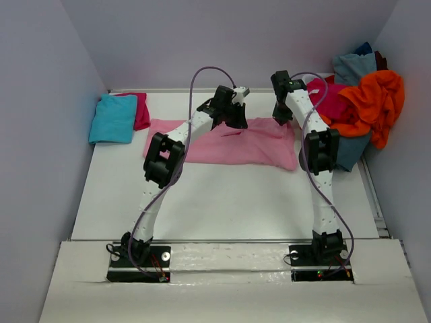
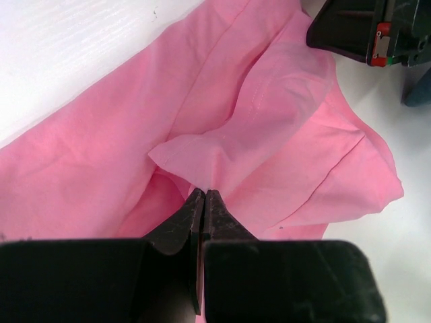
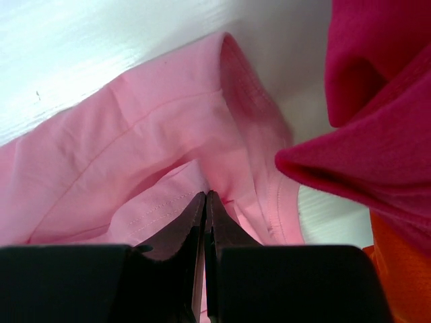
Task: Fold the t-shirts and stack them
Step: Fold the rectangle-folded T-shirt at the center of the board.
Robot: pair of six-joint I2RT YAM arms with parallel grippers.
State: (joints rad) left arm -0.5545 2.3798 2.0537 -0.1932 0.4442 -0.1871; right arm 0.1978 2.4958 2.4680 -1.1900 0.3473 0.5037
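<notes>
The light pink t-shirt (image 1: pixel 259 145) lies spread across the middle of the table, wrinkled along its far edge. My left gripper (image 1: pixel 232 120) is shut on a raised fold of its cloth (image 2: pixel 222 151), with the tips (image 2: pixel 204 194) pinched together. My right gripper (image 1: pixel 283 118) is shut on the pink hem (image 3: pixel 168 202) near the shirt's right end, its tips (image 3: pixel 205 195) buried in the fold. A folded turquoise t-shirt (image 1: pixel 113 118) lies on a magenta one (image 1: pixel 141 111) at the far left.
A loose pile sits at the far right: an orange t-shirt (image 1: pixel 377 101), a magenta one (image 1: pixel 326 101) and a grey-blue one (image 1: pixel 353 67). The magenta cloth (image 3: pixel 377 134) hangs right beside my right gripper. Walls close in the left, back and right.
</notes>
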